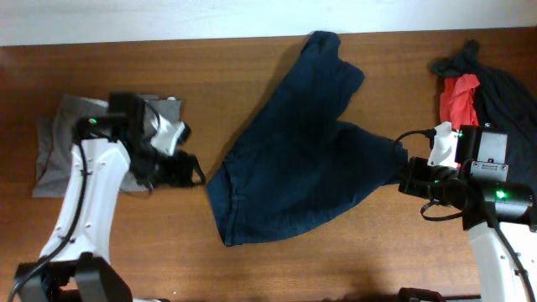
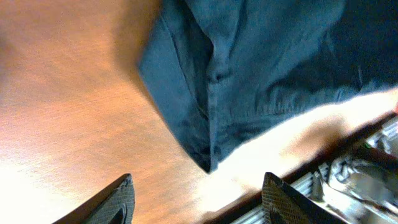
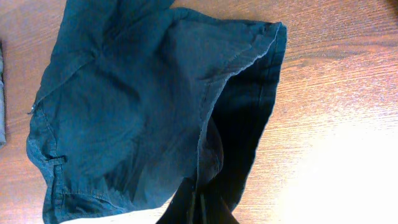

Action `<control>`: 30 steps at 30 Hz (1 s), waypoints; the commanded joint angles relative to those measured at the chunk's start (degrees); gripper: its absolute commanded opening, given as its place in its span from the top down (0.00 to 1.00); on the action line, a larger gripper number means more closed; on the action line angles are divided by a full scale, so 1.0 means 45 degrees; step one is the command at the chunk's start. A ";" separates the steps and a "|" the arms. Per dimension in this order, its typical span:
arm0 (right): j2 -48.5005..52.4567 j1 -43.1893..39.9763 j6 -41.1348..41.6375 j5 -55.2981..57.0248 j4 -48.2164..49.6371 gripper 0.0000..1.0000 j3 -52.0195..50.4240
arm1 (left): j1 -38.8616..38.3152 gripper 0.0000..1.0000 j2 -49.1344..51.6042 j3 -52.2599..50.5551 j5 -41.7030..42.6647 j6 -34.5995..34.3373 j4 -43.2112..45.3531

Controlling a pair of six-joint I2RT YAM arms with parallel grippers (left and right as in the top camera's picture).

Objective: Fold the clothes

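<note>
The navy blue shorts (image 1: 289, 159) are lying rumpled mid-frame on the table (image 1: 336, 268). The right gripper (image 1: 413, 178), jaws clamped on a leg hem, is risking dragging them askew, because the left gripper (image 1: 191, 168), jaws apart beside the waistband corner, is anchoring nothing.

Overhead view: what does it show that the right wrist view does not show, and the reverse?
Only the overhead view shows the left gripper, open and empty beside the navy garment. It also shows the red shirt bunched with the black garment near the table's far right corner. Only the right wrist view shows the navy garment's belt loop and stitched hem close up. Both show the navy garment spread on the wooden table, with the right gripper shut on one edge.
</note>
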 commanded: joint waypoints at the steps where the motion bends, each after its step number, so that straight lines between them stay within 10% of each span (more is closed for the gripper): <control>1: 0.0010 -0.0141 -0.0049 0.0175 -0.0010 0.96 0.0194 | -0.0087 0.40 0.0170 -0.1656 0.1433 -0.0015 0.0486; 30: 0.0010 -0.0141 -0.0044 0.0180 0.0000 0.96 0.0194 | -0.4410 0.61 0.0180 -0.5207 -0.0860 -0.1632 0.5231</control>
